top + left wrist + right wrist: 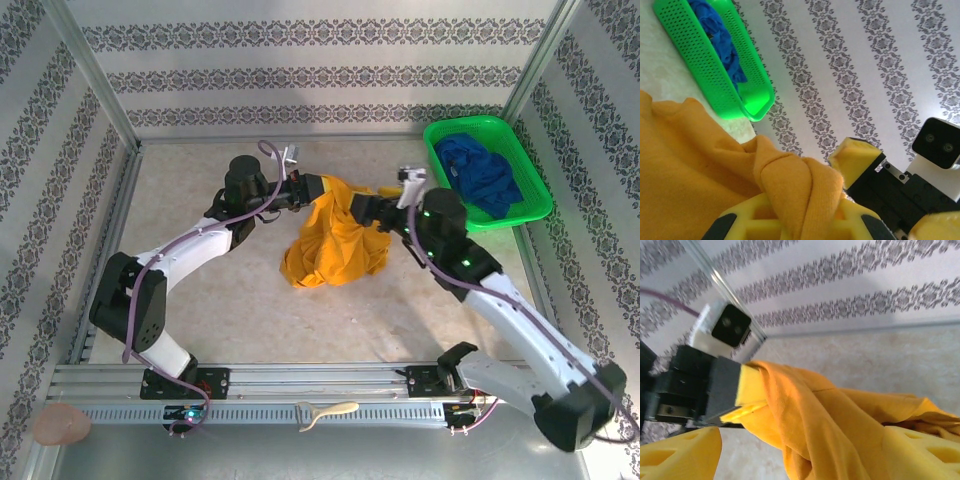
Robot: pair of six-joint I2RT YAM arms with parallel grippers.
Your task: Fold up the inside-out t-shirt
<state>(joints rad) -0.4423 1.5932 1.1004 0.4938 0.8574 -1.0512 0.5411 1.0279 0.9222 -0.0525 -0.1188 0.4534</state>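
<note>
At the near edge of the desk [200, 300], by the arm bases, a pale curved object [325, 412] lies on the metal rail. Farther in, mid-desk, the inside-out t-shirt [335, 245] sits as a bunched mustard heap, its upper part drawn up between the 2 arms, its lower part resting on the desk.

The left end effector [315, 188] is clamped on a twisted fold of the shirt's top edge; in the left wrist view the cloth [795, 185] is squeezed between its yellow fingers [752, 220].

The right end effector [378, 208] meets the shirt from the other side. Its fingers [682, 455] stand wide apart with cloth [830, 425] draped through the gap, not pinched.

Beyond, in the far right corner, a green basket [520, 215] holds a deep-blue garment [480, 172], well apart from the shirt.
</note>
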